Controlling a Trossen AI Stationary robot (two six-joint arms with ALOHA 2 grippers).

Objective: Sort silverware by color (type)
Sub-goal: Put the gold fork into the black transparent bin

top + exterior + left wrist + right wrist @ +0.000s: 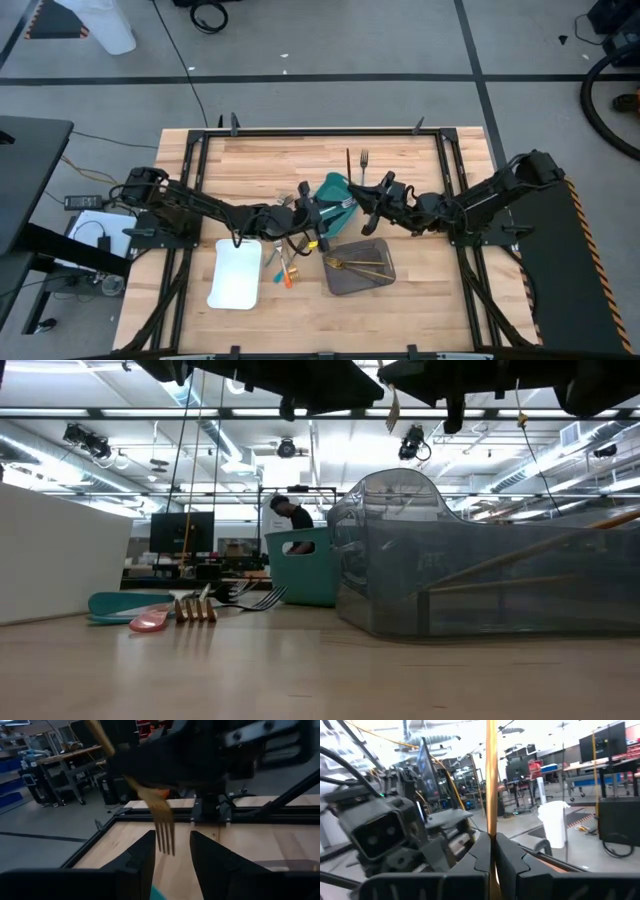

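My right gripper [364, 200] [491, 836] is shut on a gold fork [159, 815], lifted above the middle of the table beside the teal tray [333, 186]. The fork's tines [165, 836] point down. My left gripper [318, 213] [172, 837] faces it from the table's left, open. In the left wrist view its fingers stand on either side of the tines, and no touch shows. More silverware [284, 265], with orange and teal handles, lies loose on the table between the white tray [237, 275] and the grey tray [375, 283]. My right gripper pinches the gold fork's handle [490, 822] between its two fingers, which lie across it. The fingers come about level from the table's right. The handle runs on well above the fingers, and the fork hangs tilted, tines down, clear of the table.
The grey tray holds gold utensils [358, 265]. A fork lies near the far edge. A dark frame [320, 130] rims the table. In the low view the grey tray's wall [480, 585] stands close by at the right.
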